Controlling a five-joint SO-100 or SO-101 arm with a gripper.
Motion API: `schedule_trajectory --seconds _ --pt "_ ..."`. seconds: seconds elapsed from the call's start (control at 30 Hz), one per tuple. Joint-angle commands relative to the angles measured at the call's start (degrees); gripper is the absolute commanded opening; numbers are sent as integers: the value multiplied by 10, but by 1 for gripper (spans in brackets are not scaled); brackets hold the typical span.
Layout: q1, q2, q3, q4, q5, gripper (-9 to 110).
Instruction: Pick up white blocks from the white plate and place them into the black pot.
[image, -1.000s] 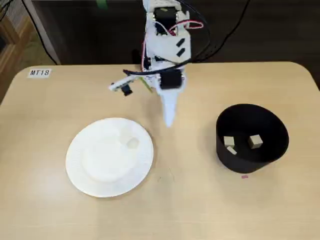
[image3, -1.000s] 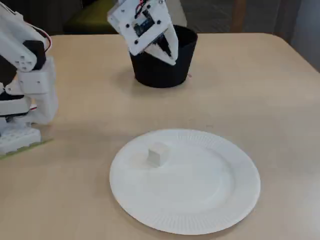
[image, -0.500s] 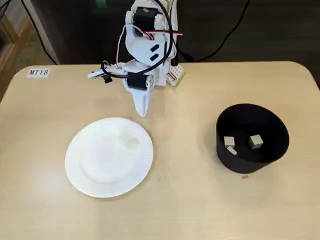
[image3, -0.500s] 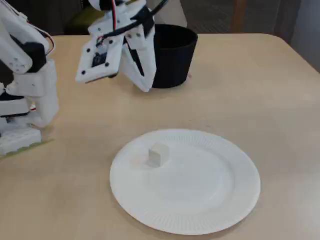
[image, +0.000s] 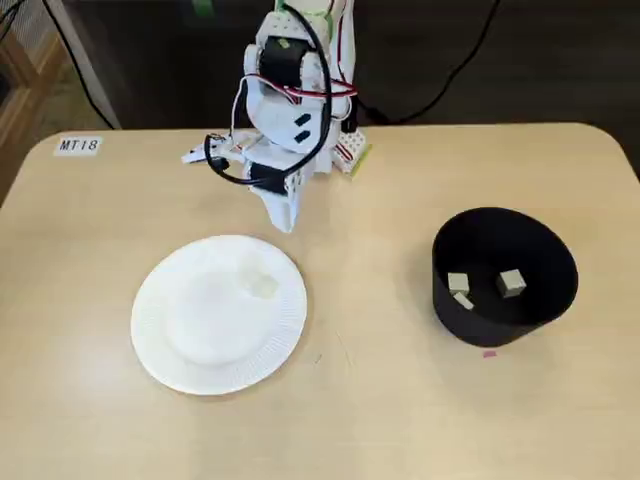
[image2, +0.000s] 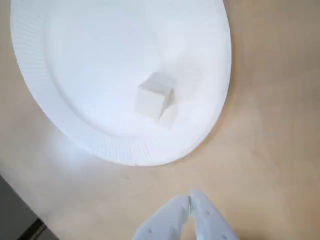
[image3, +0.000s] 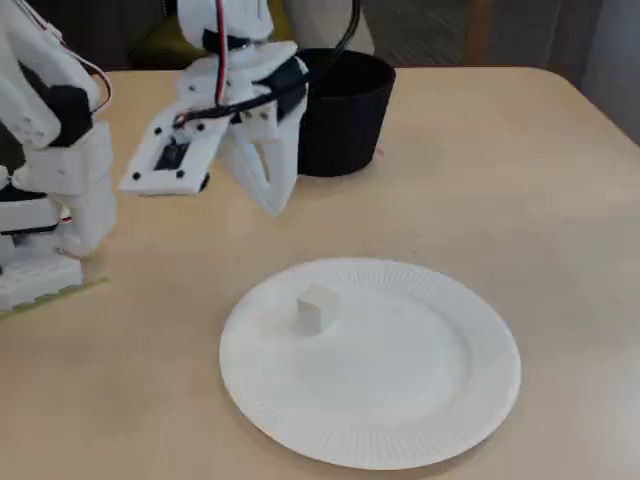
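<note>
My tool (image3: 272, 203) now hangs by the white plate (image3: 440, 400)
Moved from the black pot (image: 470, 320), fingers pressed together, empty; one white block (image2: 154, 97) lies at the plate's 1 o'clock.

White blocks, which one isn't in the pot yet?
The lone white block on the white plate; the other three visible lie inside the black pot.

One white block (image3: 317, 306) on white plate (image3: 440, 400).
</note>
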Motion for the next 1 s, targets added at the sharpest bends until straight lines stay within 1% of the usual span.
schedule_trajectory --seconds 0.0,0.13,0.23,0.4,0.53,0.97 --pt "25 -9 -3 -18 21 -2" --pt "47 -28 -9 -18 11 17" --pt "48 -34 -1 -18 5 23" --pt "46 -52 0 -27 -25 29" --pt "48 -80 0 -35 -40 31" --pt "63 -165 -4 -93 -40 29"
